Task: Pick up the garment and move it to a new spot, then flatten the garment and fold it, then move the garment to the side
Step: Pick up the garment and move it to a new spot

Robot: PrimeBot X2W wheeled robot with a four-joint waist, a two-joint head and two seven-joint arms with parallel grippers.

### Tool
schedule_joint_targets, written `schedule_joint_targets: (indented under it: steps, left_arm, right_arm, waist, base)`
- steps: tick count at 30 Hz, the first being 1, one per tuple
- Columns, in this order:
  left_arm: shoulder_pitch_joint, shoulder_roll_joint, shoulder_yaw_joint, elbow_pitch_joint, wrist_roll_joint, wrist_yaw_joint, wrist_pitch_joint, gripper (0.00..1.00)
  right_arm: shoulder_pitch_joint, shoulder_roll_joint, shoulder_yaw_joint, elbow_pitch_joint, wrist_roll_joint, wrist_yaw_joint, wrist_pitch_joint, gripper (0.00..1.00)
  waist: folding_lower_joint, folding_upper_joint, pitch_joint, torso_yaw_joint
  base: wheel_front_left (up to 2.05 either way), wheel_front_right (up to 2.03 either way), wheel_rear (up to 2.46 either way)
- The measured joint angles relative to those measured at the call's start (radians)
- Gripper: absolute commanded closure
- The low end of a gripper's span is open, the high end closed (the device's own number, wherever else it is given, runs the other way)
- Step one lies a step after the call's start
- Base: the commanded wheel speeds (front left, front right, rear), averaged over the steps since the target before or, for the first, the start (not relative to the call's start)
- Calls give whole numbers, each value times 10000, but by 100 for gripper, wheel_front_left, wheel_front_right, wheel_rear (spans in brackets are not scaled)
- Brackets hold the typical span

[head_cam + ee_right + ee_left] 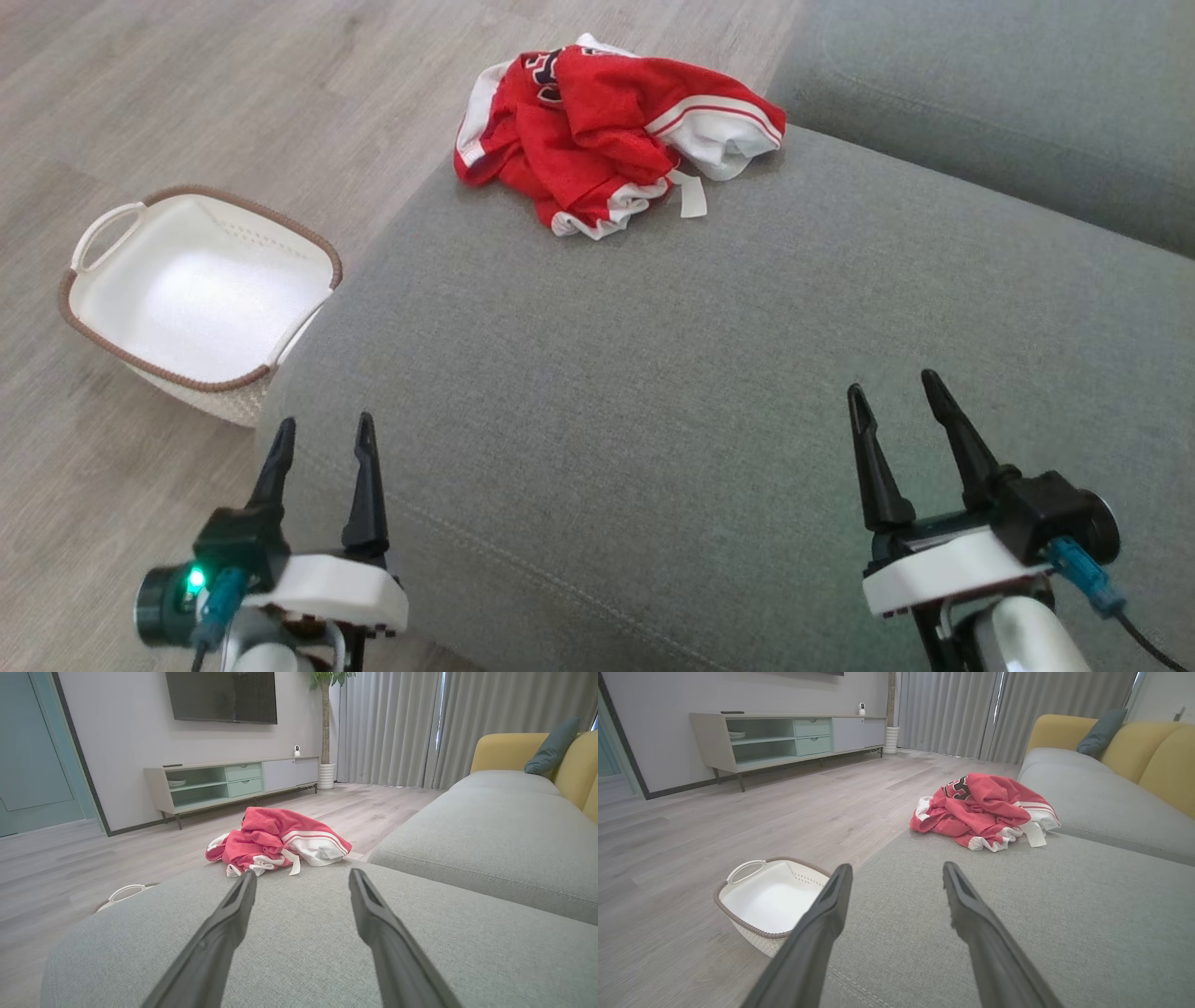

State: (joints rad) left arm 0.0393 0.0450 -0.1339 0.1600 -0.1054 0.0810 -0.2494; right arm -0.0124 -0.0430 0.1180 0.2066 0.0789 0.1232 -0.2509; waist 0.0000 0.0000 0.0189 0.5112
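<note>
A crumpled red garment (pixel 597 126) with white trim lies bunched at the far edge of the grey ottoman (pixel 709 392). The same garment (pixel 985 812) sits ahead and to the right in the left wrist view, and the garment (pixel 275 840) lies just beyond the fingers in the right wrist view. My left gripper (pixel 324 437) hovers open at the ottoman's near left corner, holding nothing. Over the near right part of the cushion my right gripper (pixel 896 392) is open too, empty. Both grippers are far from the garment.
A white basket (pixel 201 289) with a brown rim stands empty on the wooden floor, left of the ottoman. A grey sofa seat (pixel 1008 93) runs along the right. A low TV cabinet (pixel 233 781) stands against the far wall.
</note>
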Motion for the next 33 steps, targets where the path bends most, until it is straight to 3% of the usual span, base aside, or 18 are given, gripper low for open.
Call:
schedule_joint_targets:
  steps: [9,18,26,33]
  left_arm:
    - [-281,69,527,-378,-31,42,0,0]
    - [-3458,1258,755,2,301,-849,-6,0]
    - [-7212,2420,491,2144,497,-1745,828,0]
    - [-8913,3020,205,4266,339,-2011,1900,0]
  right_arm:
    - [-170,-2,75,-121,-236,0,0,0]
    - [-1234,-27,336,-500,-708,0,0,0]
    - [-2113,-54,782,-938,-907,0,-2,0]
    - [-2451,-65,1001,-1942,-892,0,-19,0]
  waist:
    - [0,0,627,-274]
    - [1,0,1754,-937]
    - [2,0,2957,-2124]
    - [3,-1,3926,-3237]
  base:
    - [0,0,0]
    - [0,0,0]
    - [0,0,0]
    - [0,0,0]
